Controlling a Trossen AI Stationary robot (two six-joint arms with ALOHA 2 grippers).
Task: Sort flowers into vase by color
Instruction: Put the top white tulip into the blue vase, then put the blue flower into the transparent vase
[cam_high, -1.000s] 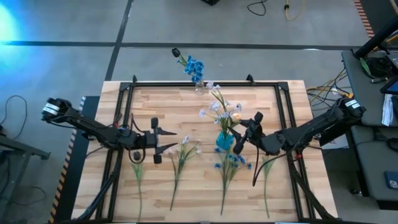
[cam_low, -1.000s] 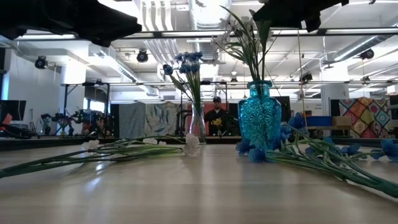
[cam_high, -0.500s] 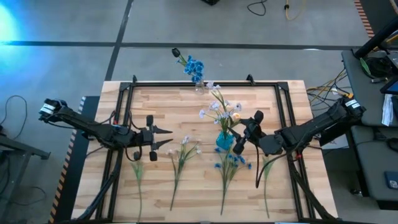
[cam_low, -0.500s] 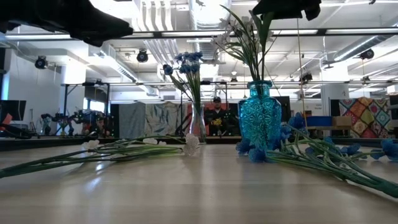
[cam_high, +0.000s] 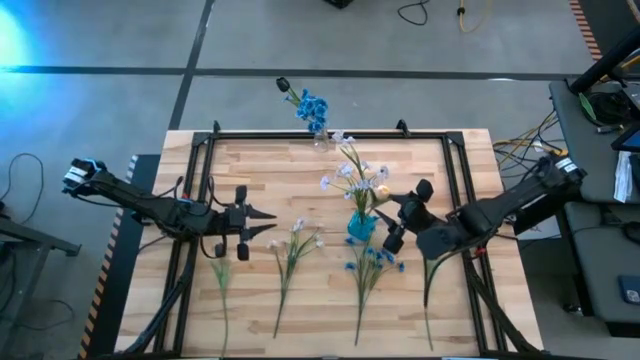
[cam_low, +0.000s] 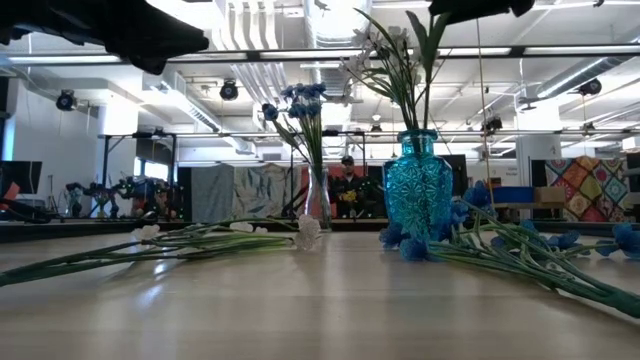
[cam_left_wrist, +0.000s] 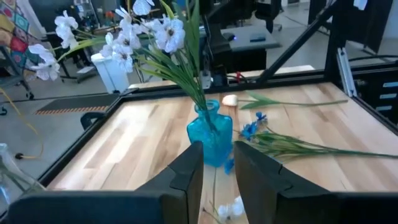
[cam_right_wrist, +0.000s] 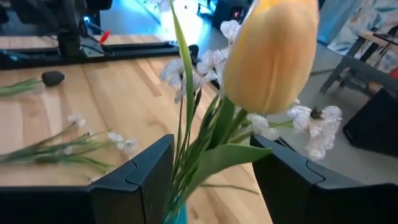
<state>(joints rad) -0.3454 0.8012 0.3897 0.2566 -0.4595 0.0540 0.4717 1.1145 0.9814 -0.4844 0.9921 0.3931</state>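
Note:
A blue glass vase (cam_high: 360, 226) stands mid-table and holds white-pink sprays (cam_high: 347, 172) and a cream-yellow tulip (cam_right_wrist: 272, 56); it also shows in the low view (cam_low: 417, 192) and the left wrist view (cam_left_wrist: 211, 133). A clear vase (cam_low: 318, 203) at the far edge holds blue flowers (cam_high: 312, 106) and a black bud (cam_high: 283, 84). My right gripper (cam_high: 407, 214) is open just right of the blue vase, its fingers on either side of the tulip's stem and leaves (cam_right_wrist: 205, 155). My left gripper (cam_high: 266, 222) is nearly closed and empty, left of the vase, above the table.
Loose stems lie on the near half of the table: a white-pink spray (cam_high: 297, 243), a blue cluster stem (cam_high: 371, 262), a black-bud stem (cam_high: 220, 278) at the left, and a cream-bud stem (cam_high: 428, 285) at the right. A black frame (cam_high: 300, 133) rims the table.
My right gripper has drawn back from the blue vase toward the table's right edge and risen a little, staying open. My left gripper has shifted a little toward the table's left edge. The flowers and vases have stayed where they were.

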